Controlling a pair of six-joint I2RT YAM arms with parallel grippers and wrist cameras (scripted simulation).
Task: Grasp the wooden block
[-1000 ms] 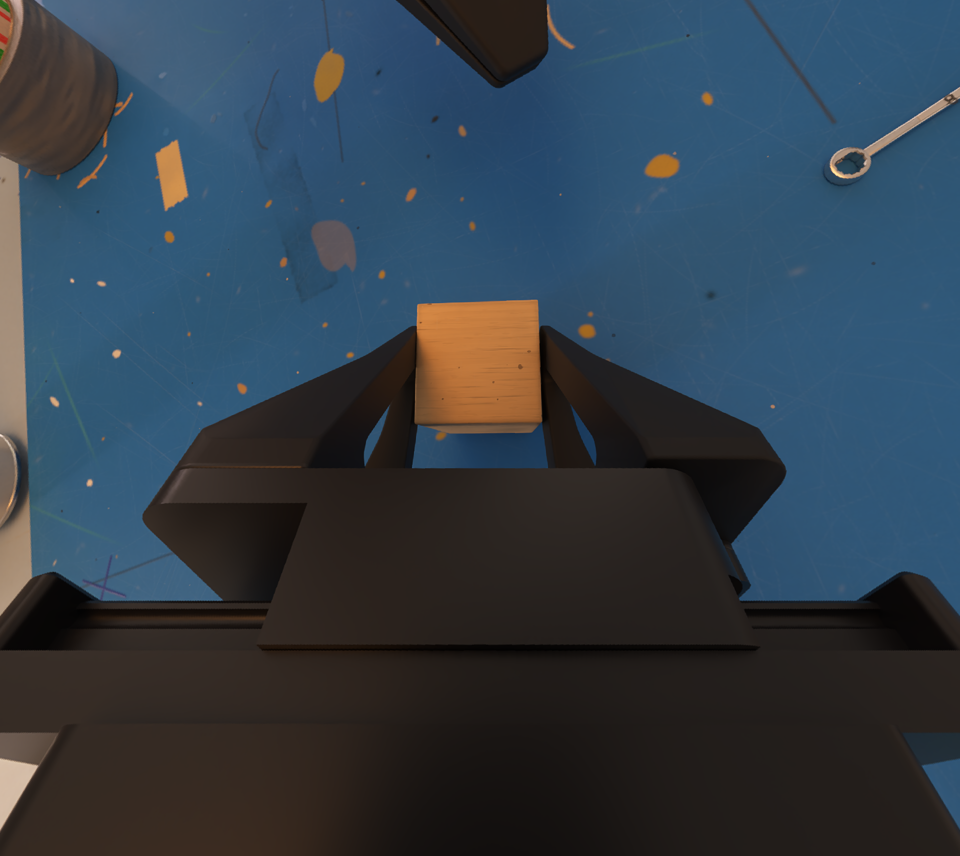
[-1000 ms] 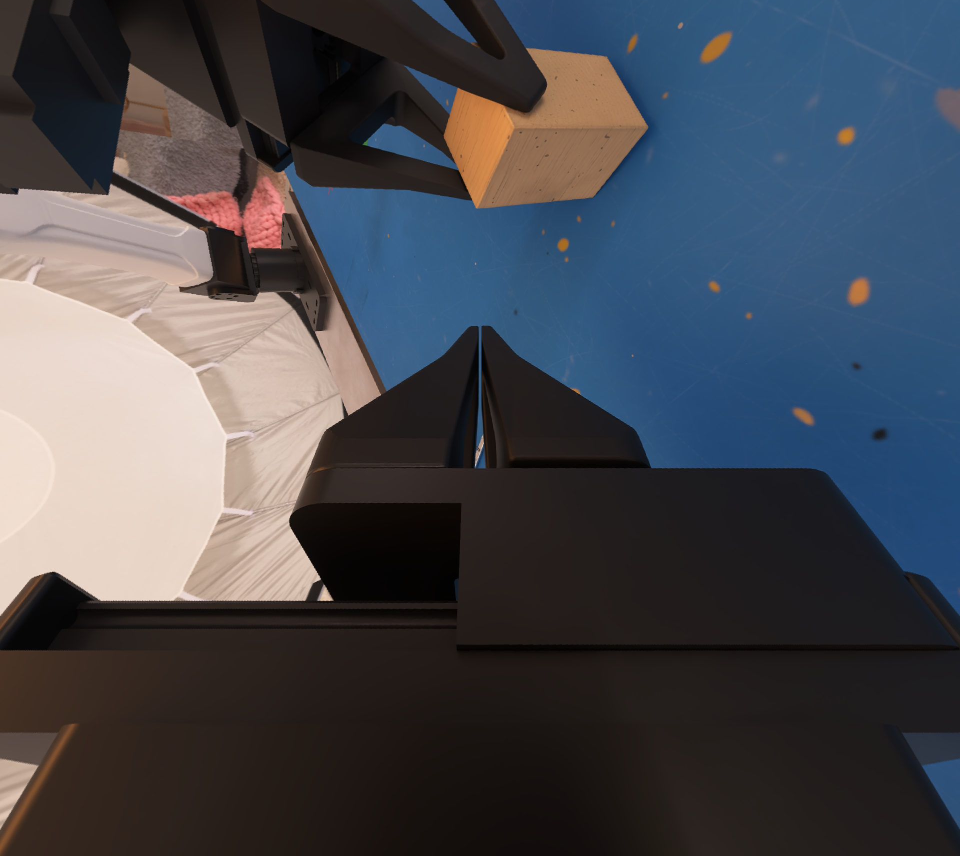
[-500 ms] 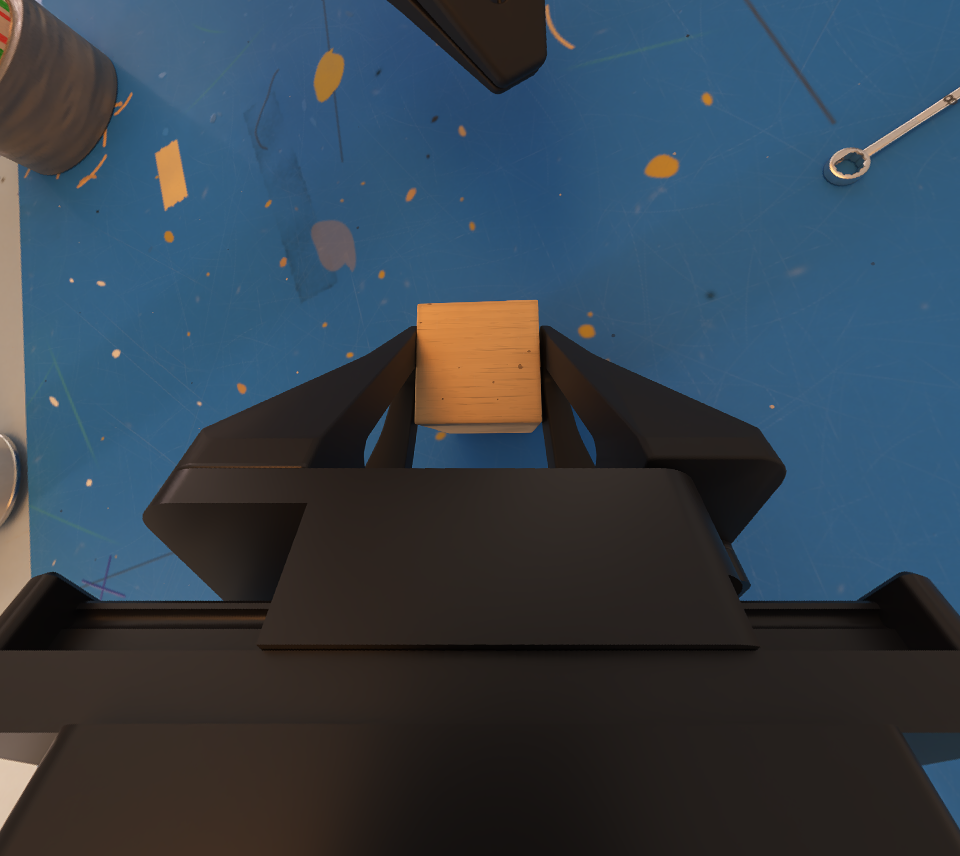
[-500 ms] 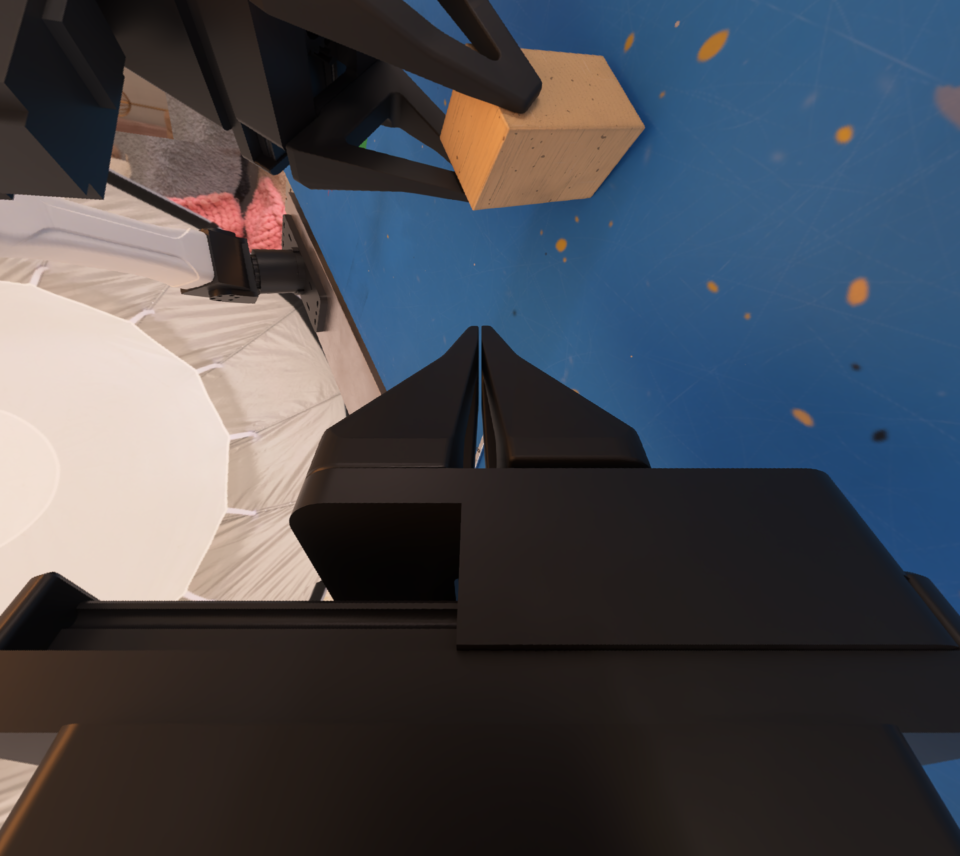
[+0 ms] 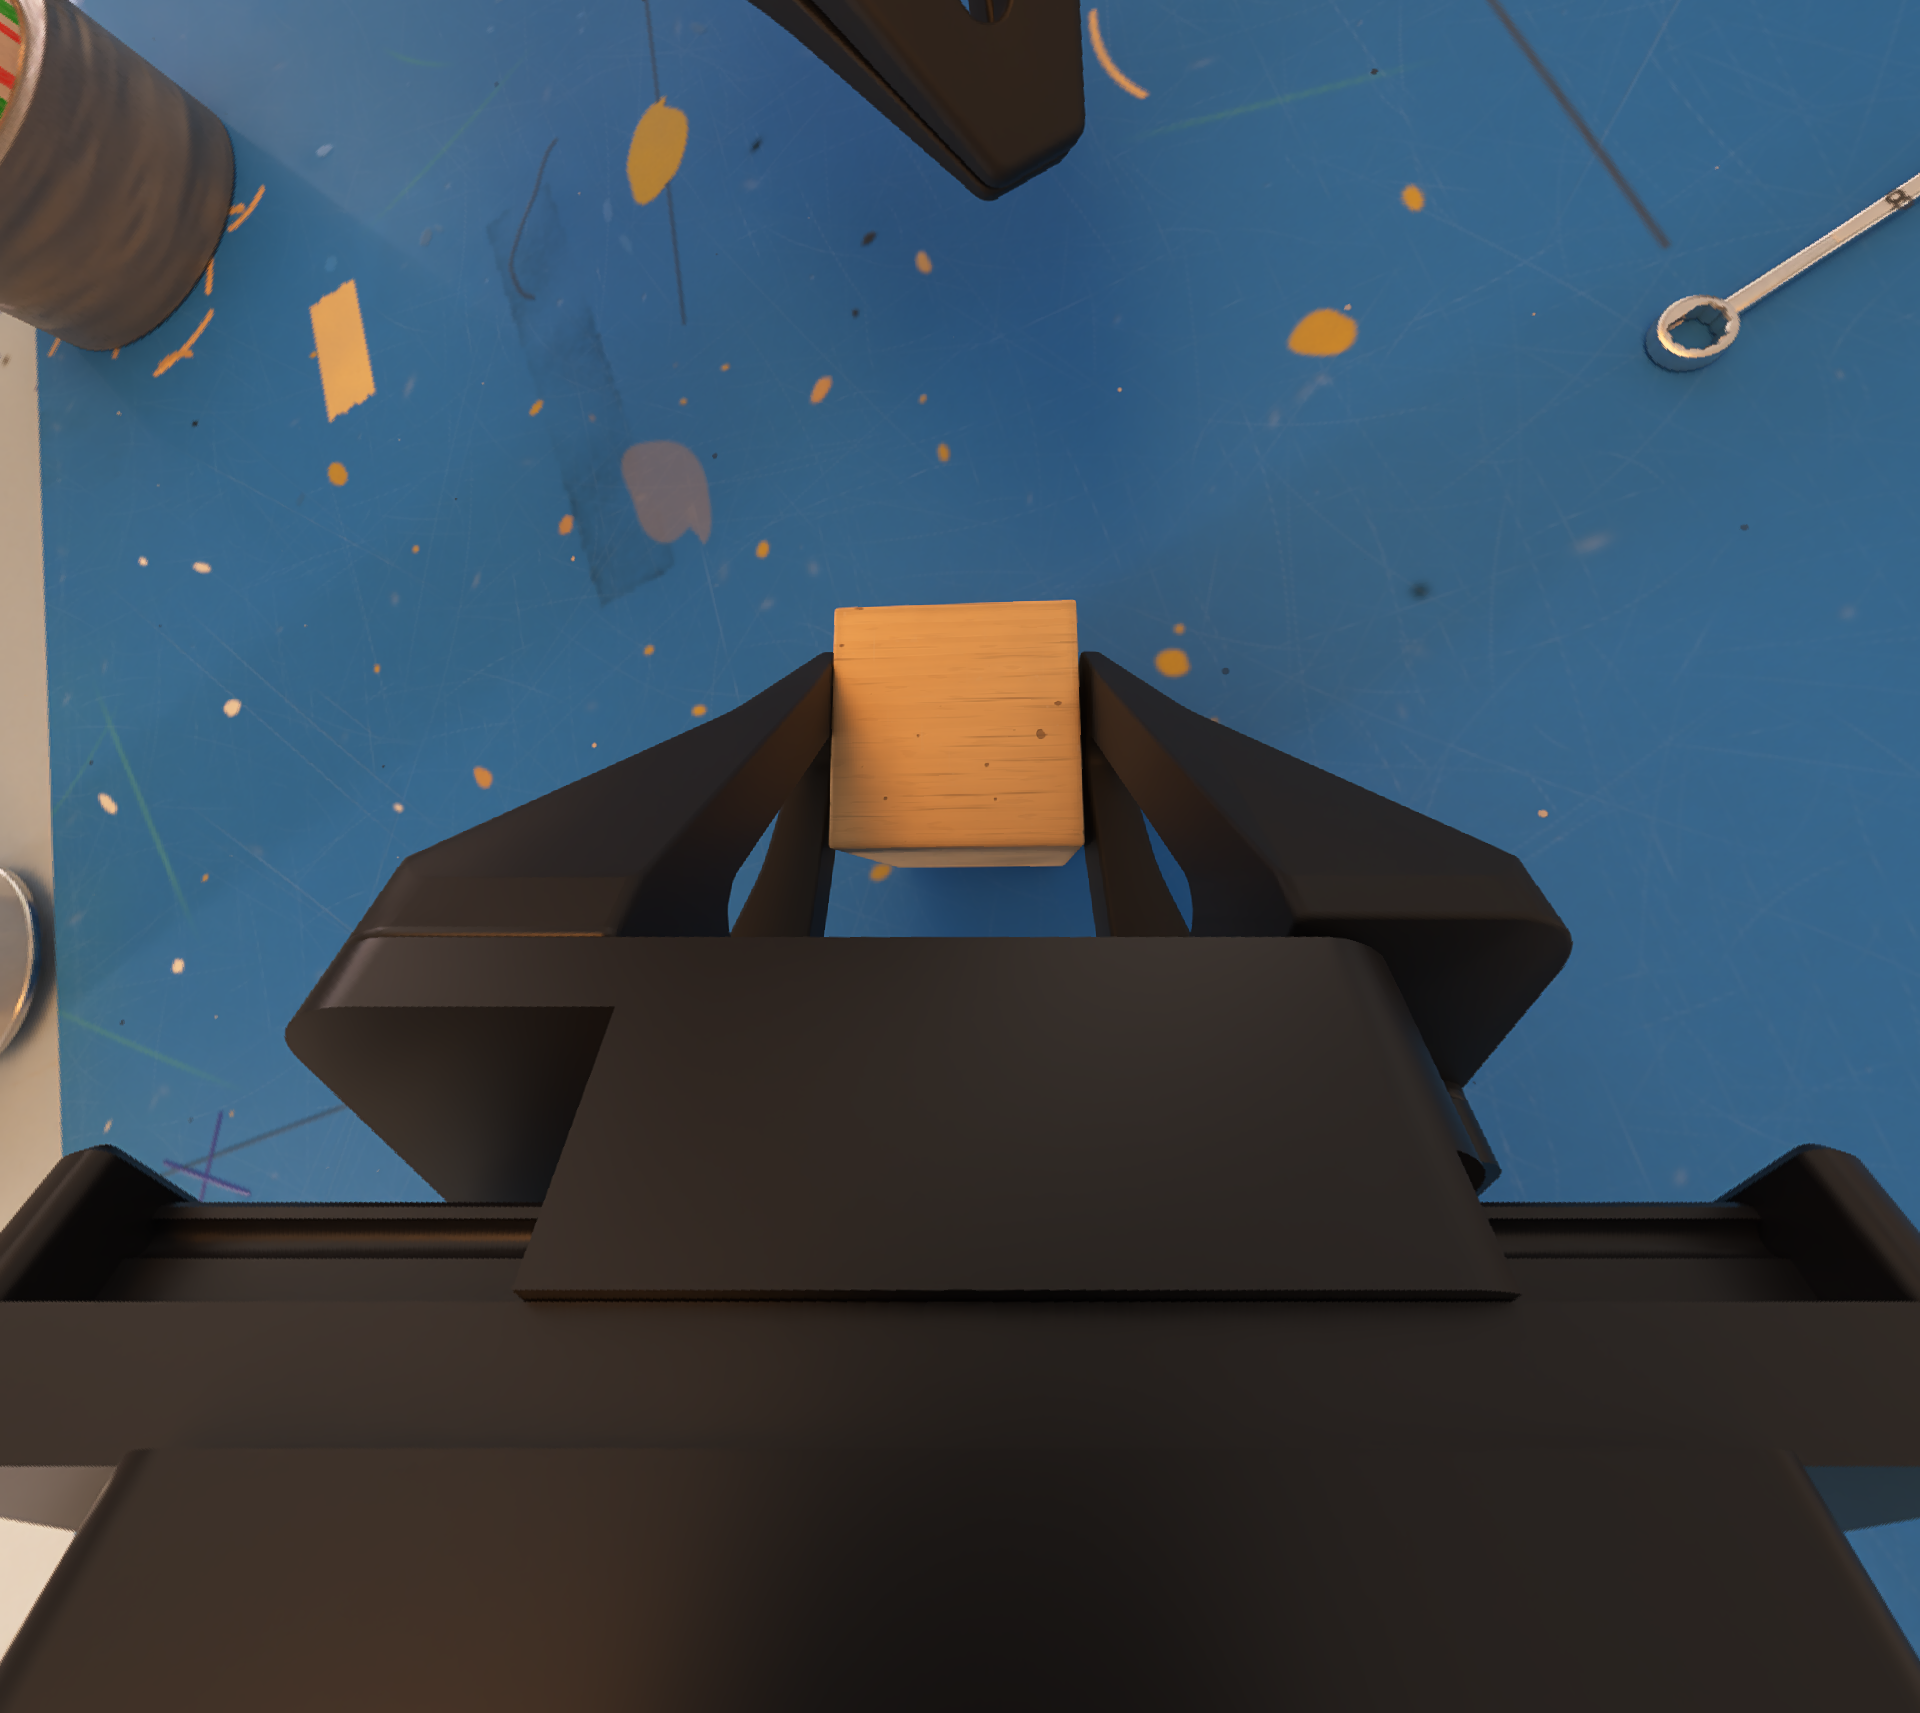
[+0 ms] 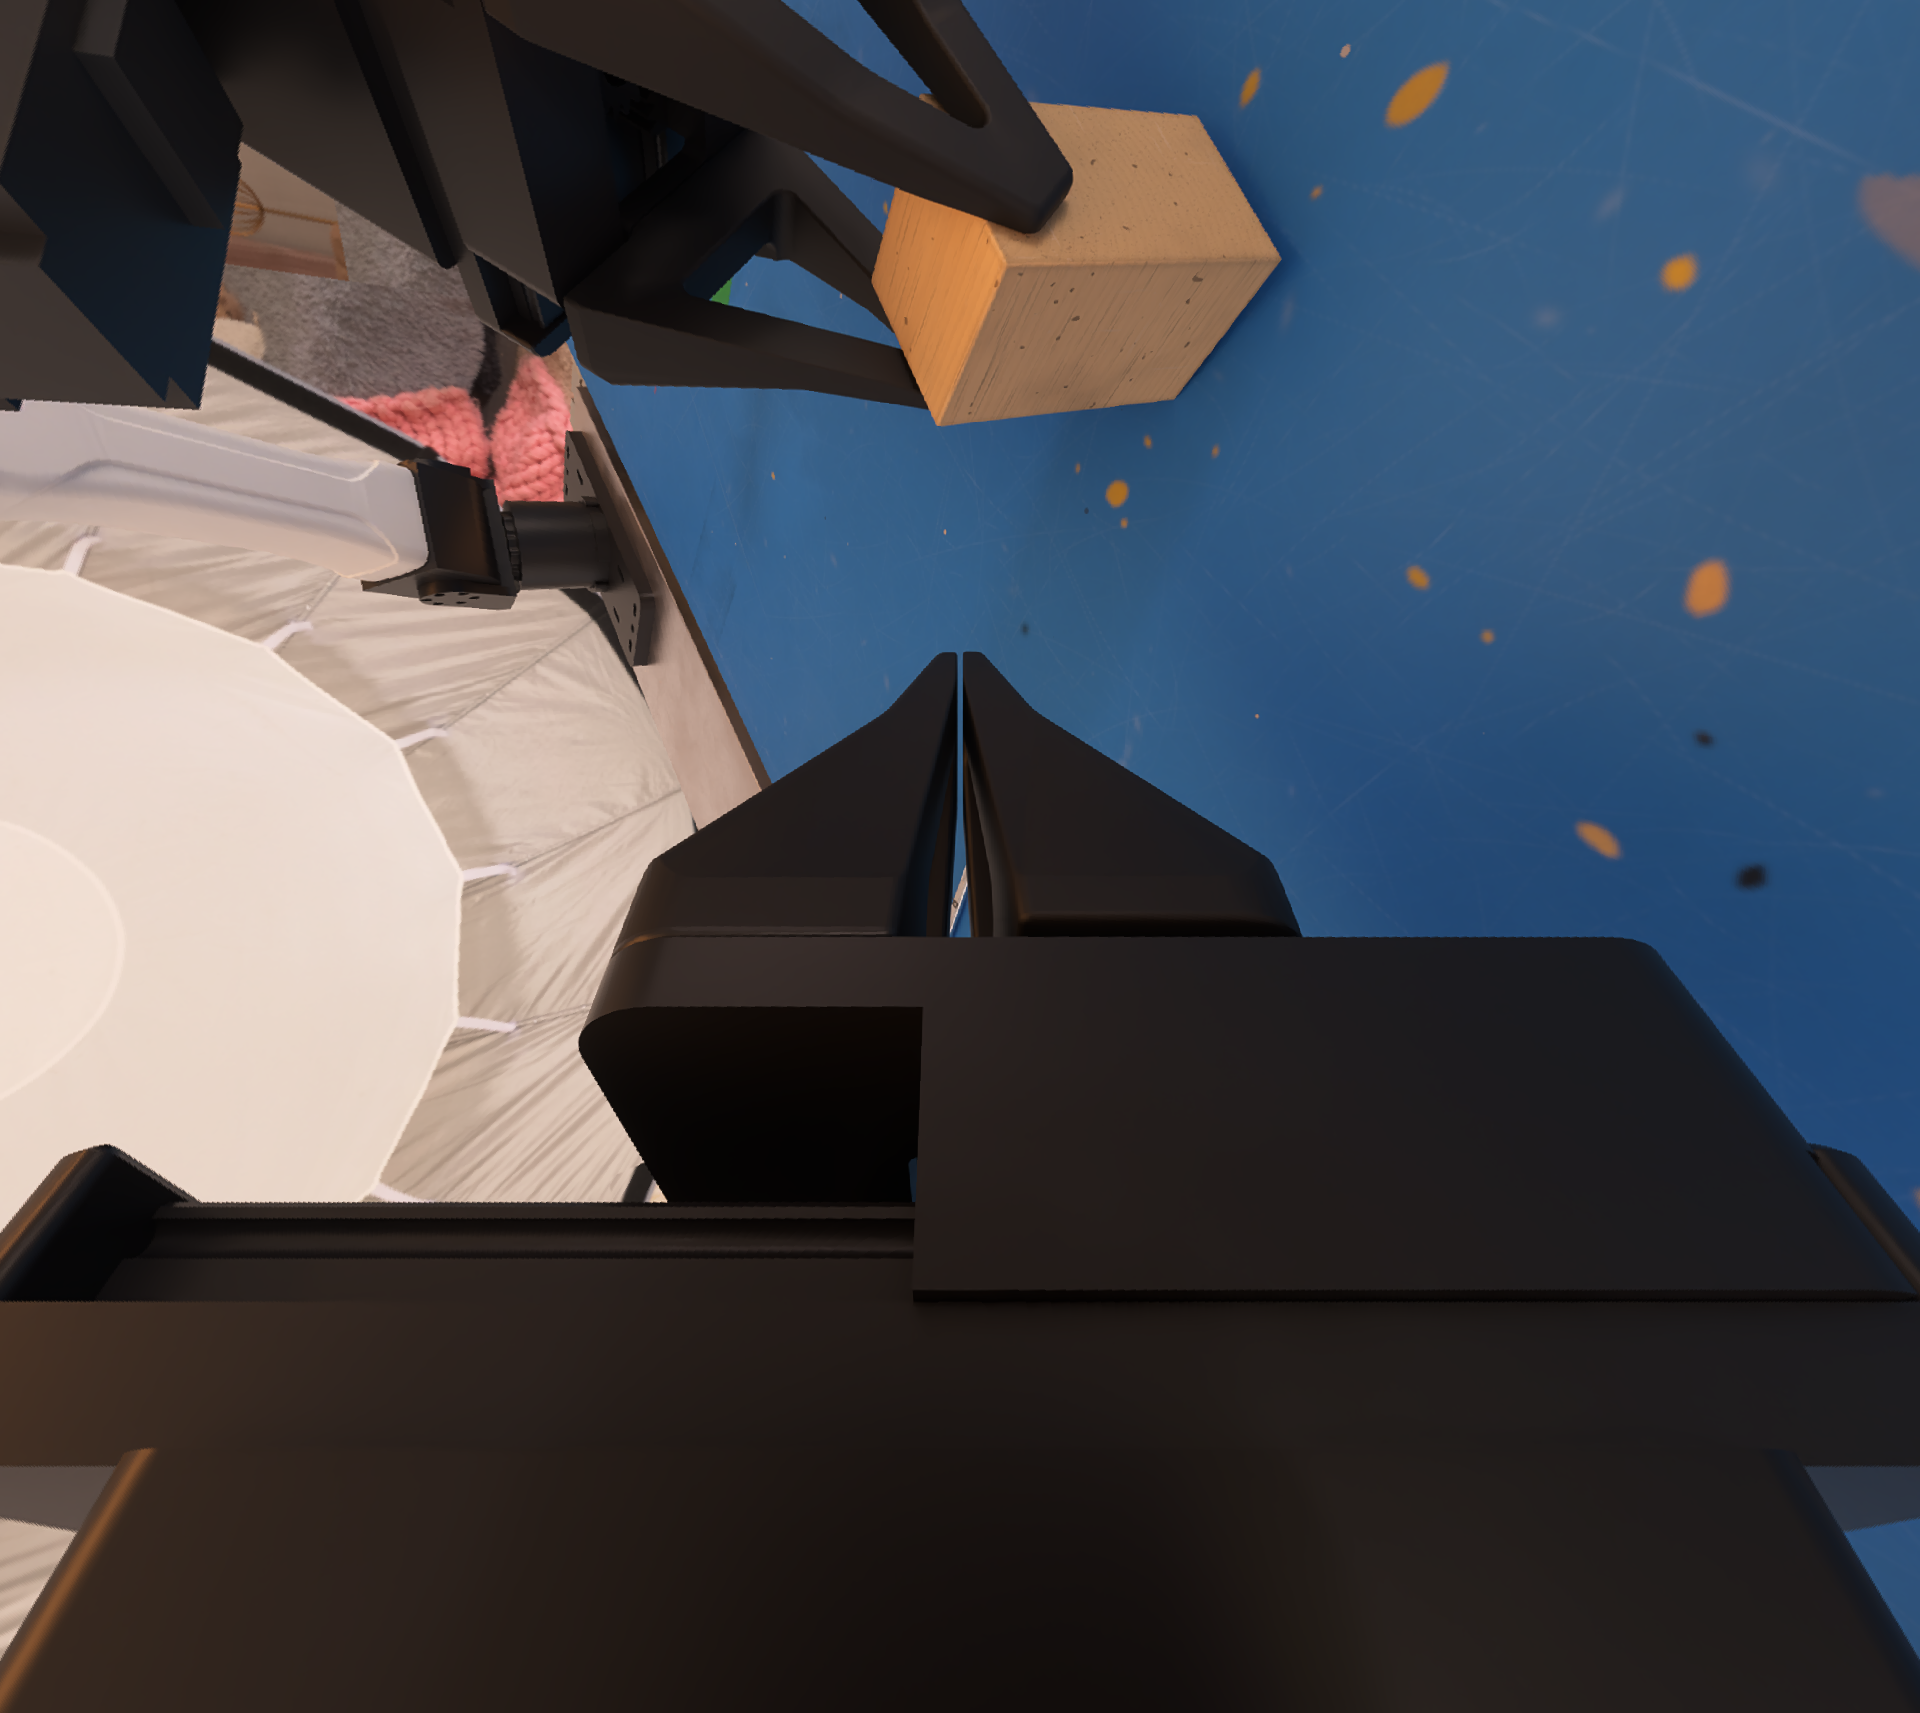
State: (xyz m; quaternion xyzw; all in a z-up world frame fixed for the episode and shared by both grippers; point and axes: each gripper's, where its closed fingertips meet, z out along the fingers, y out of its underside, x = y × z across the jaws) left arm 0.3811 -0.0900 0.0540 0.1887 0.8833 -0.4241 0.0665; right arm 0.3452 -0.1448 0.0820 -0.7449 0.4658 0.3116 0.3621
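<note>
The wooden block (image 5: 956, 728) is a light tan cube seen against the blue mat (image 5: 1455, 728). My left gripper (image 5: 956, 666) is shut on it, with one black finger pressed on each side. I cannot tell whether the block touches the mat. The right wrist view shows the same block (image 6: 1081, 281) held between the left gripper's fingers (image 6: 1029, 193). My right gripper (image 6: 959, 661) is shut and empty, a short way from the block. Its closed tip (image 5: 997, 172) hangs above the mat beyond the block in the left wrist view.
A grey tape roll (image 5: 94, 188) stands at the mat's far left corner. A silver wrench (image 5: 1704, 323) lies to the right. A metal disc (image 5: 10, 957) sits at the left edge. Beyond the table edge (image 6: 707, 728) are a white diffuser (image 6: 208, 832) and pink knit fabric (image 6: 457, 427).
My right gripper has shifted slightly, so the block sits a little further left in its view. My left gripper and the block have not moved over the mat.
</note>
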